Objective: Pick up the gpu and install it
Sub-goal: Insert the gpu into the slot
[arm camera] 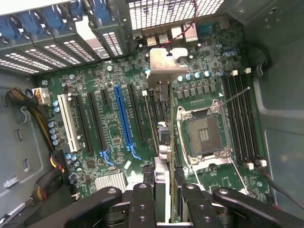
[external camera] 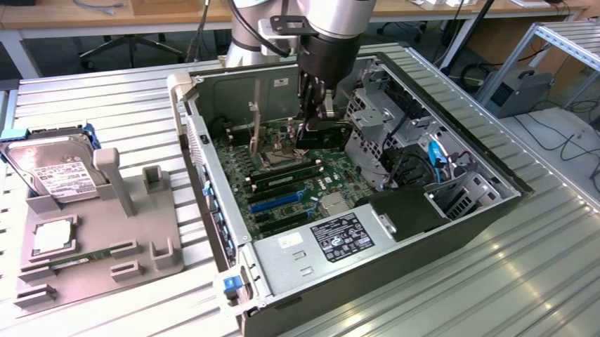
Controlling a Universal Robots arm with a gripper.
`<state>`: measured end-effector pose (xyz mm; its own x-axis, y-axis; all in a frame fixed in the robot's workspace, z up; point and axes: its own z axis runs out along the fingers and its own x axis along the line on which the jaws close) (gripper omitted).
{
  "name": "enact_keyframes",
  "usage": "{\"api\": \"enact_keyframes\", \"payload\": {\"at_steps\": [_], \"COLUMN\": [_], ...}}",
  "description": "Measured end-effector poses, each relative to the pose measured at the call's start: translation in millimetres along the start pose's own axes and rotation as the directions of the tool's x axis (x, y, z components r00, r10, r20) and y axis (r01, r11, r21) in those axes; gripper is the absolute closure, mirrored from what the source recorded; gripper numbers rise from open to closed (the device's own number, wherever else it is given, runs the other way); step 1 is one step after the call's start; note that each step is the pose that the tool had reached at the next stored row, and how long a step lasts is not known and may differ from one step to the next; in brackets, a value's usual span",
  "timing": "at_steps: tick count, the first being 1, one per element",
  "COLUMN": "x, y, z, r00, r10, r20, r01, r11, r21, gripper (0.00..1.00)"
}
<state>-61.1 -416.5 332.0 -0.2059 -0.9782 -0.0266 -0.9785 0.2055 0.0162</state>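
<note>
The claw (external camera: 316, 118) is holding the gpu (arm camera: 160, 142) edge-on, fingers (arm camera: 142, 204) clamped on either side of the card, hanging inside the open computer case (external camera: 468, 210) over the motherboard (arm camera: 114, 142). Pickup looks done. The silvery bracket (arm camera: 164, 64) is facing the case's rear wall; the card is hovering near the blue slot (arm camera: 122, 118), not yet seated by my read.

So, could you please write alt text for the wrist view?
The tool grips a thin black gpu card with a silvery metal bracket edge-on over the green motherboard, above the slots between the long blue slot and the empty processor socket.
</note>
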Motion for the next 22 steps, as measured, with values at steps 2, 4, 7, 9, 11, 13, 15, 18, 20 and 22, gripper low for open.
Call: {"api": "enact_keyframes", "payload": {"at_steps": [2,4,7,9,11,13,15,18,20,22], "x": [0.0,0.0,0.0,0.0,0.0,0.0,0.0,0.0,0.0,0.0], "y": [0.0,0.0,0.0,0.0,0.0,0.0,0.0,0.0,0.0,0.0], "z": [0.0,0.1,0.1,0.2,0.2,0.3,0.3,0.4,0.4,0.4], "r00": [1.0,1.0,1.0,0.9999,0.9999,0.9998,0.9997,0.9996,0.9995,0.9994], "r10": [-0.003,-0.005,-0.01,-0.013,-0.016,-0.019,-0.023,-0.028,-0.031,-0.034], "r20": [-0.0001,-0.0001,-0.0002,-0.0002,-0.0003,-0.0003,-0.0004,-0.0005,-0.0005,-0.0005], "r01": [0.003,0.005,0.01,0.013,0.016,0.019,0.023,0.028,0.031,0.034], "r11": [1.0,1.0,1.0,0.9999,0.9999,0.9998,0.9997,0.9996,0.9995,0.9994], "r21": [-0.0001,-0.0001,-0.0002,-0.0003,-0.0004,-0.0005,-0.0006,-0.0007,-0.0008,-0.0009], "gripper": [0.73,0.73,0.73,0.73,0.73,0.73,0.73,0.73,0.73,0.73]}}
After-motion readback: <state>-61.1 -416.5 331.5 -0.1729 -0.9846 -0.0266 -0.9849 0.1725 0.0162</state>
